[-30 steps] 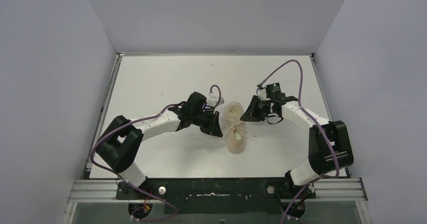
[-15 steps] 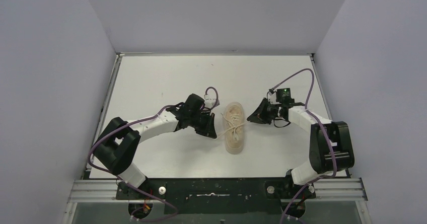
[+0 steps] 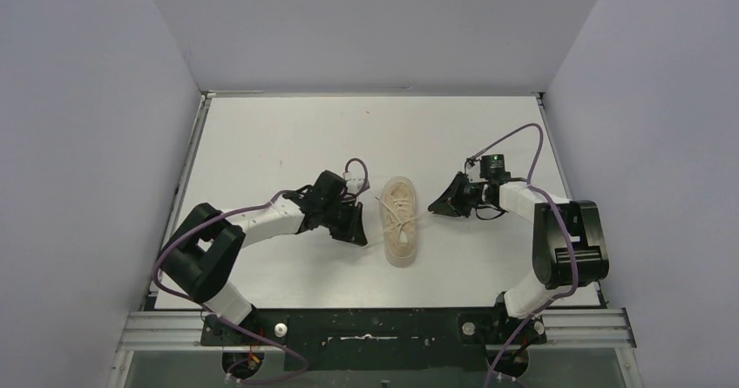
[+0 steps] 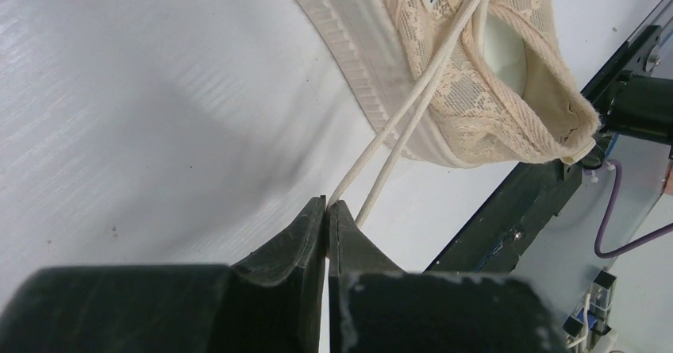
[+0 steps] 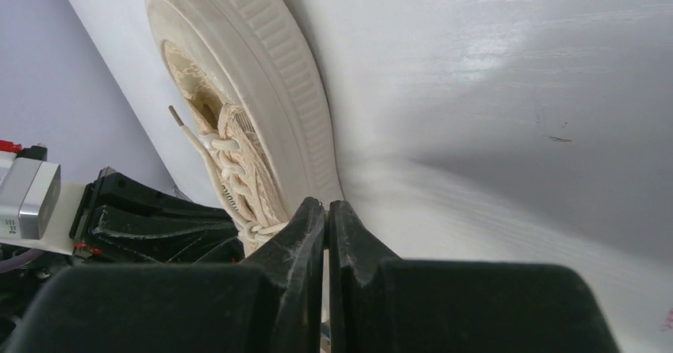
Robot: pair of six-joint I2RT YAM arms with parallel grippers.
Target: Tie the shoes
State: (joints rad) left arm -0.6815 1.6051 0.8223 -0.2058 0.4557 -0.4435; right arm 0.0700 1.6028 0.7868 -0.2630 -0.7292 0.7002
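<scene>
On the table (image 3: 261, 144), our sneaker (image 3: 401, 224) lies centred, toe toward 12 o'clock. At its 9 o'clock the left gripper (image 3: 357, 231) is clenched on the laces (image 4: 397, 123). At 3 o'clock the right gripper (image 3: 436, 205) is pressed closed on a lace too. An uneven pull may drag the sneaker or slip the laces.

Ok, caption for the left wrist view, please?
Closed jaws grip the cream lace, two strands running straight to the beige sneaker on the white table.
</scene>
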